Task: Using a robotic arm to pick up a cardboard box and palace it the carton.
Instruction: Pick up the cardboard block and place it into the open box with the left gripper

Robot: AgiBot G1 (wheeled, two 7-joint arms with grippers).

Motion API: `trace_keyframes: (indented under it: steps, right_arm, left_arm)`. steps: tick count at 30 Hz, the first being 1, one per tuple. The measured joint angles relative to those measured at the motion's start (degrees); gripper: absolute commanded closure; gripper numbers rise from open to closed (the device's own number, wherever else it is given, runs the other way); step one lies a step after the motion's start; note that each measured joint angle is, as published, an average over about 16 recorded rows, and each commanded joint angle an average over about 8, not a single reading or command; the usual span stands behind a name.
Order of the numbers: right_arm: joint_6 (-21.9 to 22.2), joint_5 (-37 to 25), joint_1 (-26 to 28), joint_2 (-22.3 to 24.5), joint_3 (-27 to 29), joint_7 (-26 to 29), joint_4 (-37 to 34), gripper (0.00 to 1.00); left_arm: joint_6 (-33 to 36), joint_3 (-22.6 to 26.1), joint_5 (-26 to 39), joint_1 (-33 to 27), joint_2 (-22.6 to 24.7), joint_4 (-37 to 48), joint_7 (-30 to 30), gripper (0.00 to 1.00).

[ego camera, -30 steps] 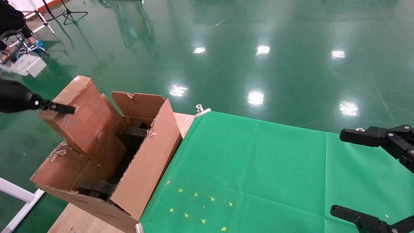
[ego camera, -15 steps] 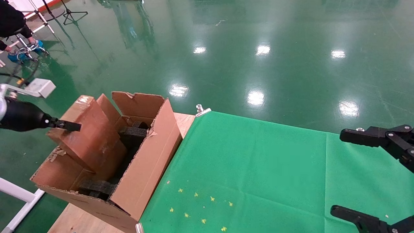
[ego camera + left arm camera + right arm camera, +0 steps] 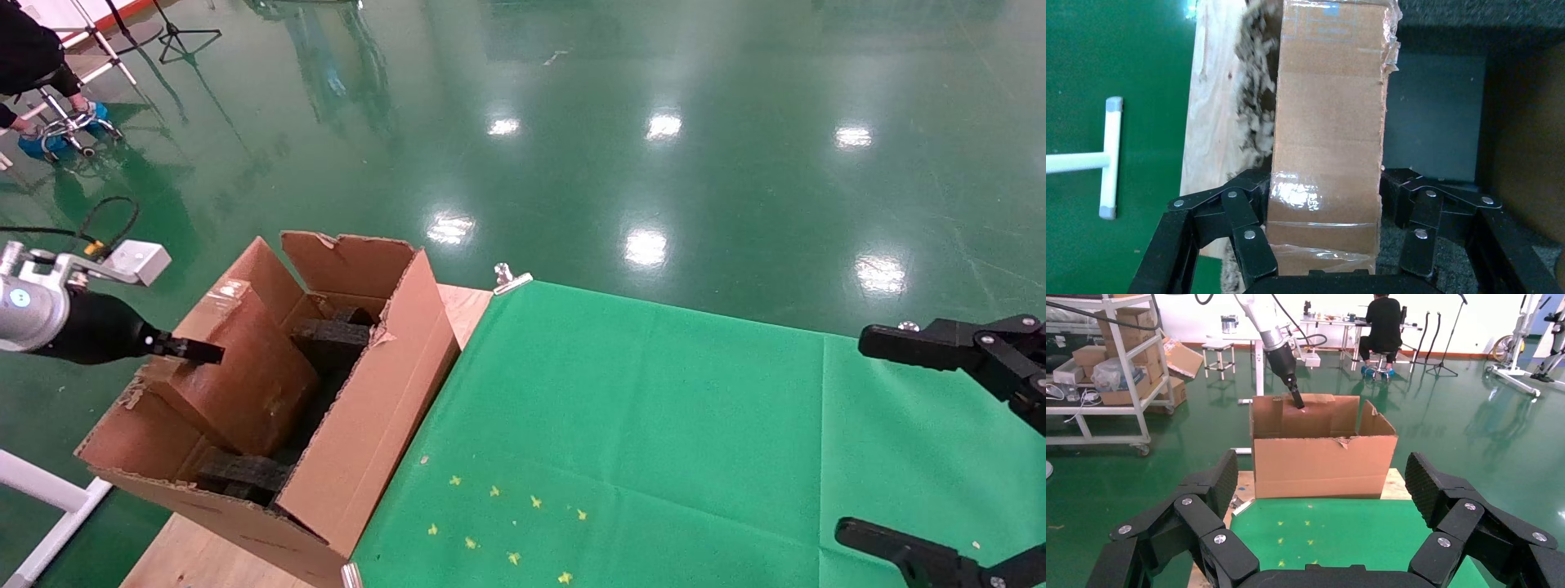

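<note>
My left gripper [image 3: 196,353], on the white robotic arm [image 3: 33,306], is shut on the small taped cardboard box [image 3: 237,367] and holds it partly down inside the large carton [image 3: 368,425], against its left wall. In the left wrist view the cardboard box [image 3: 1327,122] stands between the fingers [image 3: 1251,242] of that gripper [image 3: 1324,236], above black foam. My right gripper [image 3: 907,441] is open and empty over the right side of the green cloth. It also shows in the right wrist view [image 3: 1321,496], facing the carton [image 3: 1324,462] and the left arm [image 3: 1281,358].
Black foam blocks [image 3: 331,335] lie inside the carton. The carton stands on a wooden table [image 3: 196,559] beside the green cloth [image 3: 637,441], which is held by a metal clip [image 3: 508,278]. A person [image 3: 33,49] sits at the far left. Shelves [image 3: 1101,367] stand behind.
My left gripper has moved down with the cardboard box, which has sunk from above the carton's flaps to partly inside it. The right arm has not moved.
</note>
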Motion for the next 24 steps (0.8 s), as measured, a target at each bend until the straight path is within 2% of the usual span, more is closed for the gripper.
trace_keyframes:
  steps: [24]
  right_arm:
    - [0.01, 0.02, 0.01, 0.01, -0.03, -0.02, 0.00, 0.00]
  left_arm:
    - [-4.25, -0.60, -1.39, 6.33, 6.06, 9.62, 1.67, 1.00]
